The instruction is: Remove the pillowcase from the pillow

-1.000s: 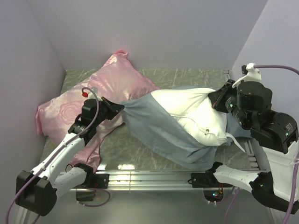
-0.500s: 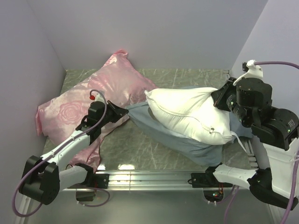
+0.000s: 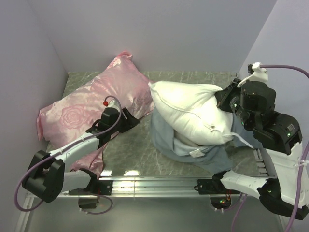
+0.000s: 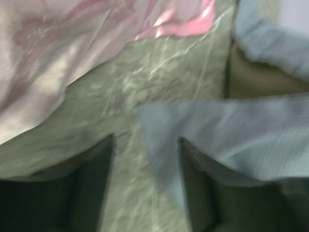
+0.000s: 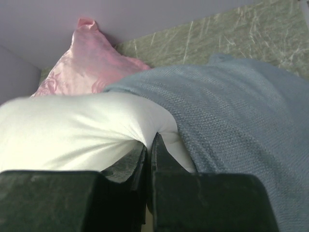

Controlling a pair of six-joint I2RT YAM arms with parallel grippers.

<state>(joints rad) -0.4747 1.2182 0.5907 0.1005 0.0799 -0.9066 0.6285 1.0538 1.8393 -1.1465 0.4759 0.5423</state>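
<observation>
The right gripper (image 5: 149, 144) is clenched on the right end of the white pillow (image 3: 188, 112). The grey-blue pillowcase (image 3: 166, 137) lies bunched under the pillow's near side, mid-table. The left gripper (image 4: 145, 142), fingers spread and holding nothing, sits just left of the pillowcase, near a pink pillow (image 3: 82, 108).

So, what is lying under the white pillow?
The grey-blue pillowcase, bunched under its near side on the table. How far the cloth reaches beneath the pillow is covered.
</observation>
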